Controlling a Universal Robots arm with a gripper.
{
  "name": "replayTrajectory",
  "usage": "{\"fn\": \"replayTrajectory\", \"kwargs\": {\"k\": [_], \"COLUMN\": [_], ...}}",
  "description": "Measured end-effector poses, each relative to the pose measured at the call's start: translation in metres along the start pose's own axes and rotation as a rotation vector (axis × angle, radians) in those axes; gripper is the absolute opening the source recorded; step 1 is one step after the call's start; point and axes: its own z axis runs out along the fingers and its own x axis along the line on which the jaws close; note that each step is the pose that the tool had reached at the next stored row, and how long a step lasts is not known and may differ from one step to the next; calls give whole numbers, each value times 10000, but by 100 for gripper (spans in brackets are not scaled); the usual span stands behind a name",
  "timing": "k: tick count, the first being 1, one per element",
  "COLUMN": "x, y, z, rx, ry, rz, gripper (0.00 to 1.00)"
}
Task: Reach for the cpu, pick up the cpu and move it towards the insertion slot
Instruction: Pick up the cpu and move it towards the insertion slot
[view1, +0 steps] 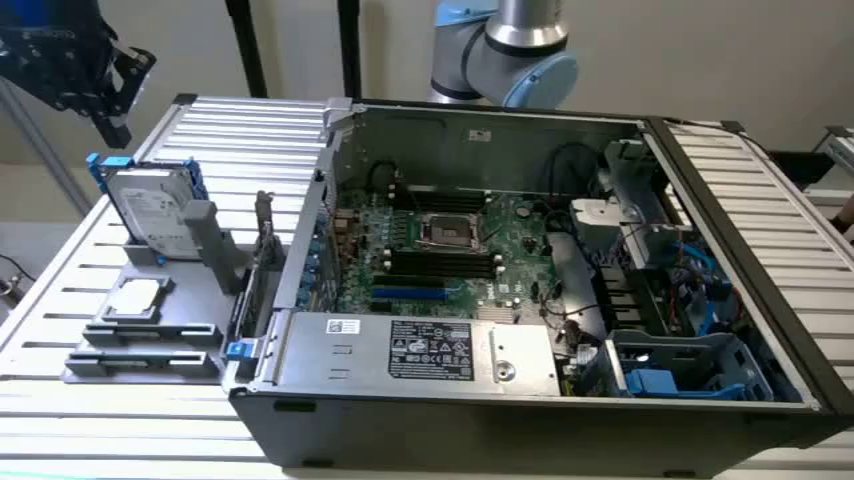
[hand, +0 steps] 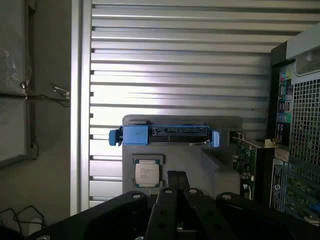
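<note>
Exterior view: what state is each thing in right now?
cpu, lying flat on the grey fixture, ungrasped.
insertion slot, uncovered, no chip in it.
hard drive, standing upright in the fixture.
computer case, on its side, panel off.
end effector, hovering above the table, touching nothing.

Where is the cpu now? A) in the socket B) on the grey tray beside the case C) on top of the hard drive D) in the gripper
B: the cpu lies flat on the grey tray, outside the case.
</note>
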Motion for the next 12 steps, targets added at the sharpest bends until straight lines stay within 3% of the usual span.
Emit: {"fn": "replayTrajectory", "kwargs": {"k": [12], "x": [0], "y": [0], "z": [0], "rx": [0], "ry": [0], "rz": [0], "gripper": [11]}}
